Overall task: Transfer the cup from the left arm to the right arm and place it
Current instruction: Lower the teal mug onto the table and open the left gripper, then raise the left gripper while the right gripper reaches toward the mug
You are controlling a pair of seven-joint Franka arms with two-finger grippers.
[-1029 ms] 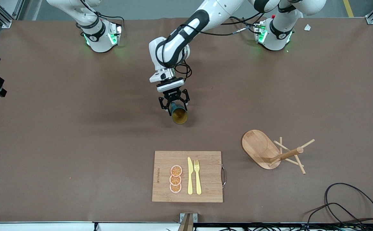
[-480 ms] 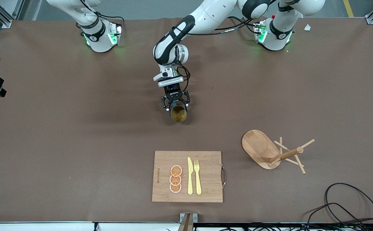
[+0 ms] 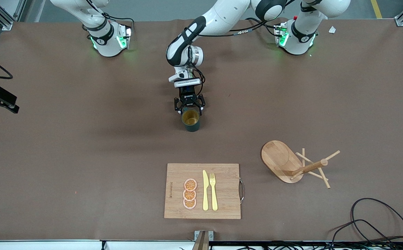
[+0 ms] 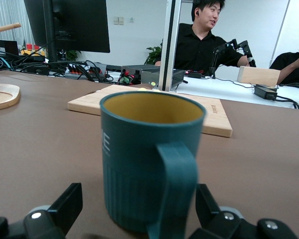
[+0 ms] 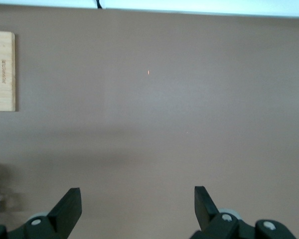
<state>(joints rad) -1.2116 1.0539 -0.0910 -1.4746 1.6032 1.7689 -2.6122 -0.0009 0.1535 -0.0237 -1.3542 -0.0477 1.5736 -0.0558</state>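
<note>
Since the cup [image 3: 191, 120] now stands upright on the desk [image 3: 83, 146], mouth up, roughly mid-desk between the two arm bases, this reads as a set-down handoff rather than a mid-air pass. It sits farther from the front camera than the board [image 3: 202, 191] with the knife [image 3: 205, 190], fork [image 3: 213, 191] and orange slices [image 3: 189, 193].

Left hand [image 3: 189, 108] is low, right at the cup, on the side toward the arm bases. Left wrist view: fingers [image 4: 67, 206] spread wide on either side of the cup [image 4: 147, 159], clear gap on both sides, handle [image 4: 177, 186] pointing back at the wrist. So it's fully open and holds nothing; the cup stands on its own.

My read: the handle ended up toward the arm bases because the left arm gripped from that side. That leaves the round body free for a grasp from the right arm's end.

Right hand [image 5: 137, 206] is only partly in the front view. Its wrist camera shows it spread wide and empty, looking down on bare desk, with a corner of the board [image 5: 2, 69] at the frame edge. Right arm is moving in.

Mug rack [image 3: 300, 165] stands upright toward the left arm's end, well apart from the cup.

Judgement: left needs to back straight off along the handle line before right comes in, otherwise it risks clipping the handle and tipping the cup.
</note>
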